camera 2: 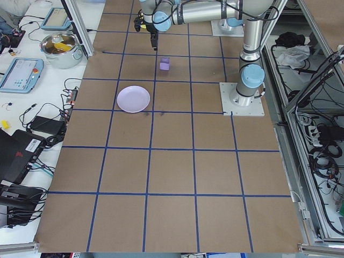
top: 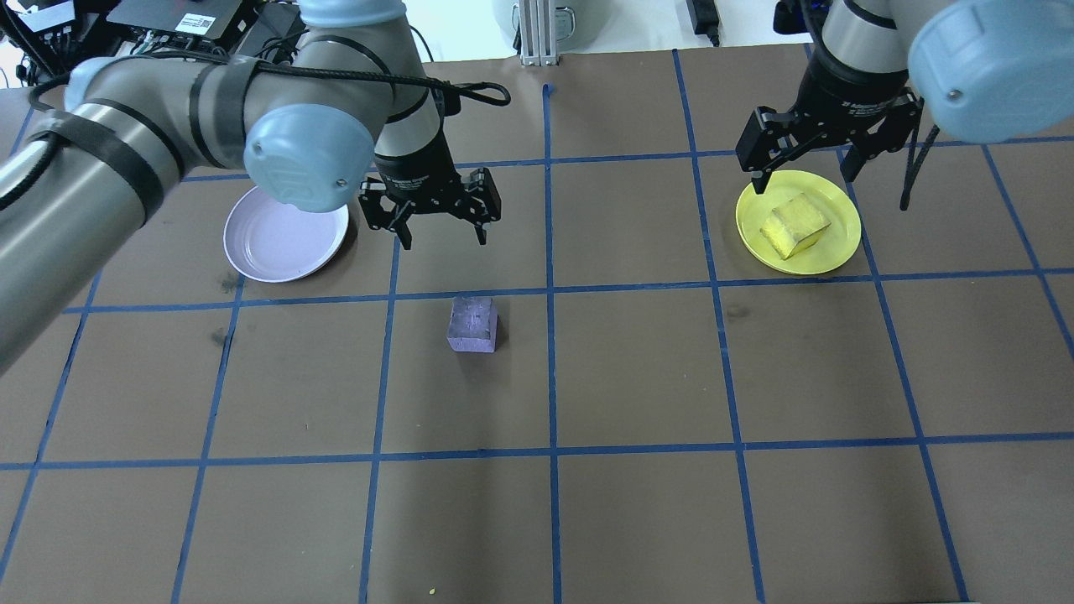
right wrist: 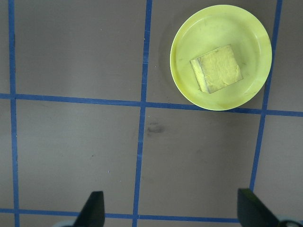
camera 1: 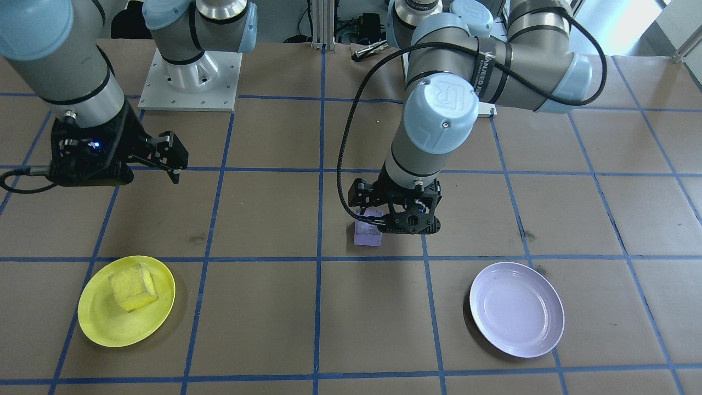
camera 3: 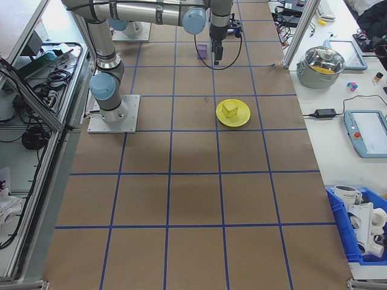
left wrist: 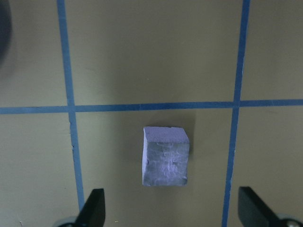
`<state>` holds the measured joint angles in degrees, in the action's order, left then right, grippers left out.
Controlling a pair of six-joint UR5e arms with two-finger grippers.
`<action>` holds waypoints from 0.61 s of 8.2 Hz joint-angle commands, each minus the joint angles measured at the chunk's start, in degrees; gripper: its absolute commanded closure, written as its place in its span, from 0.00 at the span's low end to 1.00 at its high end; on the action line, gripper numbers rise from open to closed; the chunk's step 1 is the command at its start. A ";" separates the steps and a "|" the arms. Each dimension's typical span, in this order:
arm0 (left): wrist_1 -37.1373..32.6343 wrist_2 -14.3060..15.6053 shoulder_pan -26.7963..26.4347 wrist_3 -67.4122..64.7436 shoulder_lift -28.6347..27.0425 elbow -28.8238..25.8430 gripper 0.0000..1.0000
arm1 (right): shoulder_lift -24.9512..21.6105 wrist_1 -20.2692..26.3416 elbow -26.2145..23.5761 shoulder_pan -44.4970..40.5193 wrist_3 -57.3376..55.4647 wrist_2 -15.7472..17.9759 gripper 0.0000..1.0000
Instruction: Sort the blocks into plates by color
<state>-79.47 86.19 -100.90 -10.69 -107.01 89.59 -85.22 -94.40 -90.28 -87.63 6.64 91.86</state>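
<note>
The purple block (top: 472, 323) rests on the brown table near its middle, also seen as the purple block (camera 1: 367, 232) in the front view. My left gripper (top: 445, 241) hovers open just beyond it, empty; in its wrist view the purple block (left wrist: 165, 156) lies a little ahead of the spread fingertips (left wrist: 94, 210). The lavender plate (top: 285, 239) is bare. In the yellow plate (top: 841, 243) lies the yellow block (top: 795, 226). Just short of that plate my right gripper (top: 804, 180) hangs open, holding nothing; from its wrist camera the yellow block (right wrist: 216, 68) sits tilted in the yellow plate (right wrist: 184, 42).
Blue tape lines divide the brown table into squares. The arm bases (camera 1: 191, 82) stand at the robot's side. Off the table's far edge are a pot (camera 3: 325, 63), tablets and cables, and a blue bin (camera 3: 363, 223).
</note>
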 commanded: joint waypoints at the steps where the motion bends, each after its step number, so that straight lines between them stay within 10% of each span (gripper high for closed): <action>1: 1.07 0.38 -2.29 0.04 -1.80 4.16 0.00 | -3.63 0.01 -0.60 0.53 0.83 -0.02 0.00; 5: 11.52 0.30 -1.67 0.06 -2.76 11.57 0.00 | -3.55 -0.78 -0.77 0.44 0.31 -0.89 0.00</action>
<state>-71.06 86.50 -102.65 -9.95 -109.31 99.00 -88.73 -94.69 -91.02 -87.18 7.31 91.55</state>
